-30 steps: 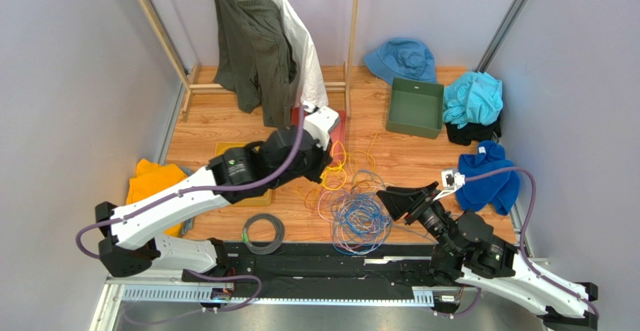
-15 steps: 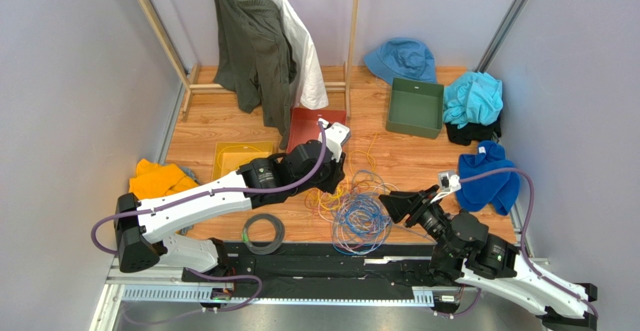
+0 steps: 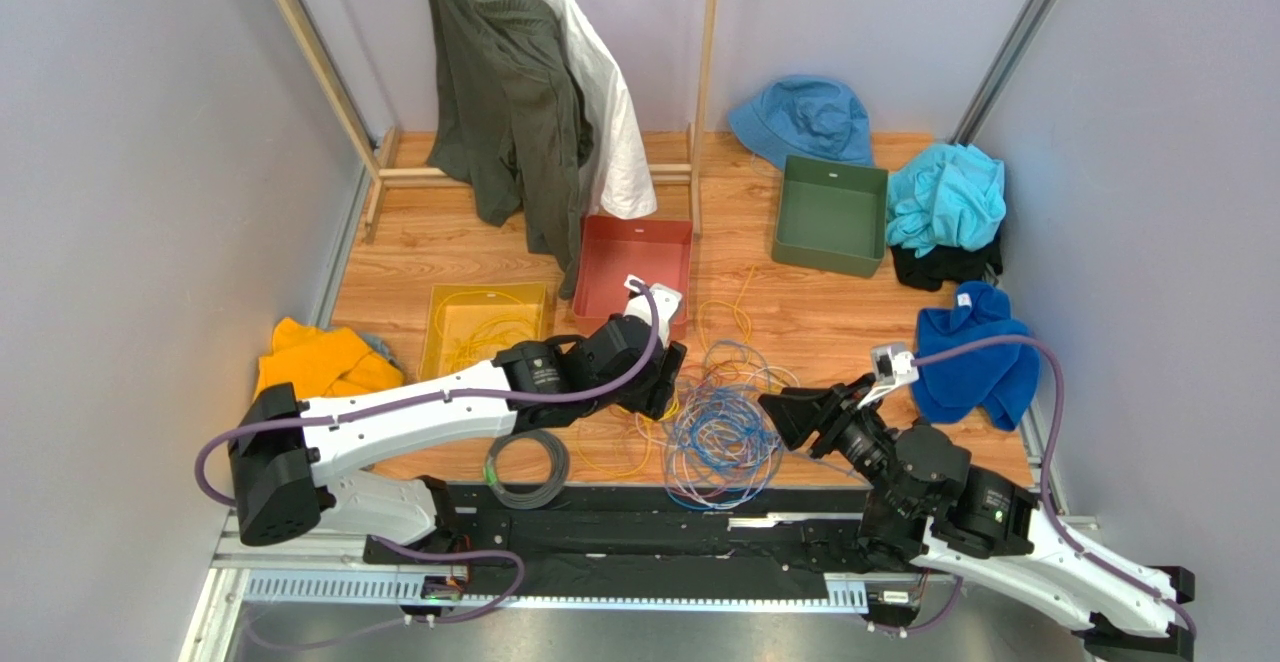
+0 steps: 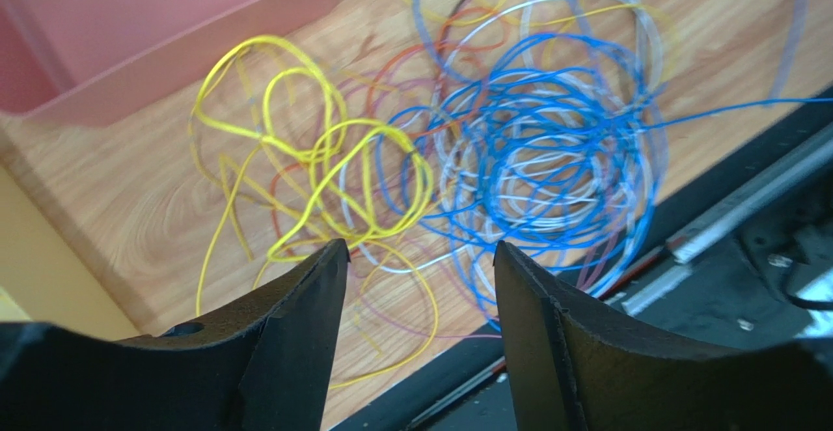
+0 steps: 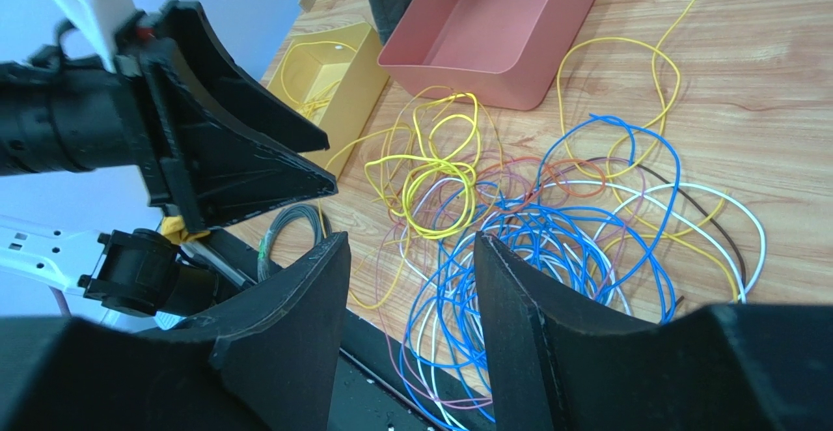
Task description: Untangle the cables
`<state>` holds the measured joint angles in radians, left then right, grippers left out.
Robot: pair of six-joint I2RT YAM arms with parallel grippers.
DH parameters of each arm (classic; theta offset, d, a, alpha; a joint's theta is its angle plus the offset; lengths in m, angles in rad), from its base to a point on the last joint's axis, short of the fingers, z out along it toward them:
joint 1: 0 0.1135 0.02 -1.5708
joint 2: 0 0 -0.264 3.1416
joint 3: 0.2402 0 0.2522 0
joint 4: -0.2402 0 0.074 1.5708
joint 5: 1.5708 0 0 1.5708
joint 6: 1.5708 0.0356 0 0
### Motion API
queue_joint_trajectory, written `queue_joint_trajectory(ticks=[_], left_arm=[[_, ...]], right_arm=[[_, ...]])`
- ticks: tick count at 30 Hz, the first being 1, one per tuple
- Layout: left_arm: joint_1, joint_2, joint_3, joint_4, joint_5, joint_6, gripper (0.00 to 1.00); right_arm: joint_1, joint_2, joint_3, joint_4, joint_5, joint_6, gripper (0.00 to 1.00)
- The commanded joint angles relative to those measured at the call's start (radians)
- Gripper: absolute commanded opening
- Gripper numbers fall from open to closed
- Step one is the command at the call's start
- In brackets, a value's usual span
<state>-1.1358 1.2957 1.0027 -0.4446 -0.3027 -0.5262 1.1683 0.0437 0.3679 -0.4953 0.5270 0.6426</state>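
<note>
On the wooden worktop (image 3: 812, 317) the cables (image 3: 721, 425) are lumped at 6 o'clock, and with the left gripper (image 4: 420, 247) and right gripper (image 5: 411, 239) both spread and empty, one yellow loop (image 4: 323, 162) at the heap's 9 o'clock is prob best pinched alone and drawn off slowly.

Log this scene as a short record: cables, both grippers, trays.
cables: loose tangle on the wooden table, with a blue mass beside yellow loops
left gripper: open, empty, over the tangle
right gripper: open, empty, facing the tangle
red tray: empty, beyond the tangle
yellow tray: holds a yellow wire
</note>
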Motion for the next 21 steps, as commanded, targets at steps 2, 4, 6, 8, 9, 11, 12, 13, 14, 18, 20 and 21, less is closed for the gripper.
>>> queue_joint_trajectory(ticks=[2, 4, 6, 8, 9, 11, 12, 13, 14, 18, 20, 21], left_arm=[[0.056, 0.005, -0.113, -0.025, -0.122, -0.158, 0.67], [0.099, -0.024, -0.153, -0.025, -0.142, -0.217, 0.68], [0.138, -0.05, -0.209, -0.02, -0.159, -0.248, 0.68], [0.163, -0.093, -0.251, -0.002, -0.17, -0.262, 0.68], [0.178, -0.104, -0.259, 0.007, -0.173, -0.261, 0.68], [0.209, -0.111, -0.259, 0.021, -0.168, -0.244, 0.69], [0.22, -0.102, -0.253, 0.023, -0.164, -0.238, 0.69], [0.226, -0.081, -0.243, 0.023, -0.158, -0.222, 0.69], [0.229, -0.07, -0.228, 0.026, -0.159, -0.215, 0.69], [0.241, -0.006, -0.2, 0.04, -0.154, -0.195, 0.69], [0.254, 0.04, -0.203, 0.063, -0.133, -0.189, 0.68], [0.271, 0.053, -0.21, 0.087, -0.119, -0.187, 0.68]], right_arm=[[0.002, -0.018, 0.013, -0.008, 0.018, 0.019, 0.53], [0.002, -0.018, 0.012, -0.009, 0.016, 0.02, 0.53], [0.001, -0.018, 0.006, -0.009, 0.016, 0.017, 0.53], [0.002, -0.016, 0.003, -0.008, 0.018, 0.017, 0.53], [0.004, -0.018, -0.001, -0.008, 0.018, 0.015, 0.53], [0.002, -0.018, -0.004, -0.005, 0.019, 0.015, 0.53], [0.002, -0.018, -0.009, -0.002, 0.018, 0.017, 0.53], [0.002, -0.018, -0.012, 0.0, 0.019, 0.019, 0.53], [0.002, -0.018, -0.014, 0.0, 0.019, 0.019, 0.53], [0.002, -0.018, -0.018, -0.009, 0.019, 0.02, 0.53], [0.002, -0.021, -0.017, -0.017, 0.025, 0.02, 0.53], [0.002, -0.024, -0.015, -0.023, 0.028, 0.02, 0.53]])
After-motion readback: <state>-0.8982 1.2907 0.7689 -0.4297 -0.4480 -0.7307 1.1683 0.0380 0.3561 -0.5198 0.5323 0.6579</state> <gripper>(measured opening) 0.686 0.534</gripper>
